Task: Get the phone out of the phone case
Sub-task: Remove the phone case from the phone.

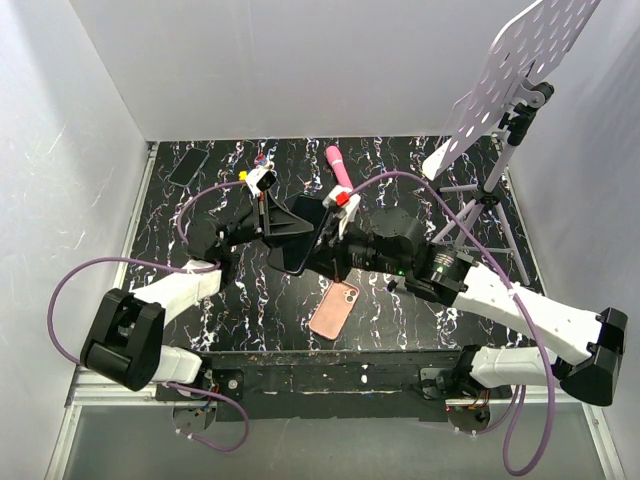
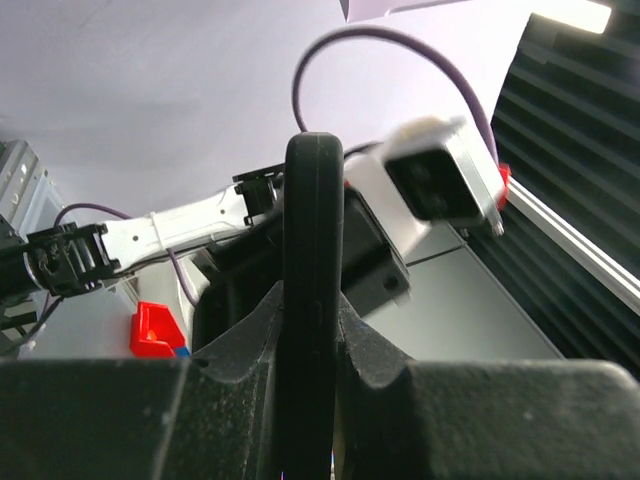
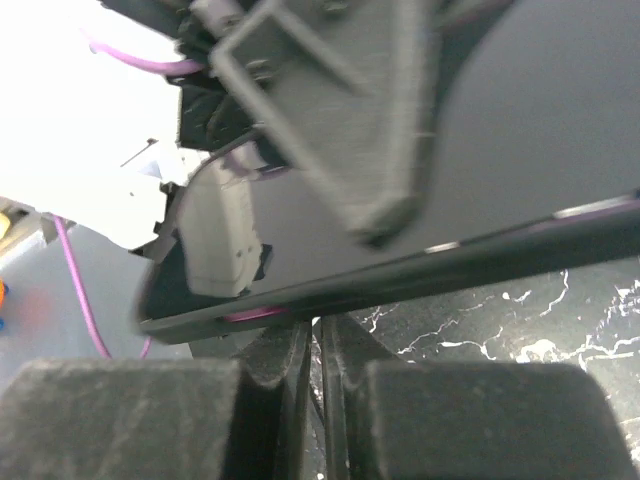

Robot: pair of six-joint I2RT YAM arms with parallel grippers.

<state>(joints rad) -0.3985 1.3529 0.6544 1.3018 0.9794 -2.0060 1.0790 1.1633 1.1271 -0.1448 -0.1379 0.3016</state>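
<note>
On my top view a pink case (image 1: 335,308) lay flat on the counter (image 1: 230,300), in the lower middle of the frame, just ahead of the arm bases. Its pale pink side faced up and its camera cutout sat at the upper right corner. The phone (image 2: 312,200) was still in its own black case, held off the counter near the centre of the frame, above and a little left of the pink one.

Around it, a second black phone (image 1: 188,166) rested in the upper left of the counter. A pink wand (image 1: 337,165) lay at the upper middle. A perforated panel on a tripod (image 1: 520,70) filled the upper right. Purple cables (image 1: 60,290) looped off both arms, and the arms themselves hid much of the counter's middle.

The left pincer (image 2: 312,305) was clamped on the phone. From its wrist camera I saw the phone edge-on, a thin black upright strip wedged between the two fingers. The other arm's white camera housing (image 2: 435,185) sat just behind it on the right.

The right pincer (image 3: 318,345) was closed, its fingers (image 3: 290,360) drawn together right under the phone's lower edge with nothing between them. I could not tell whether they touched that edge.

In that view the phone crossed the frame at a tilt, its glossy dark screen mirroring the rig. One finger of the left pincer pressed flat on the glass at the upper middle.
</note>
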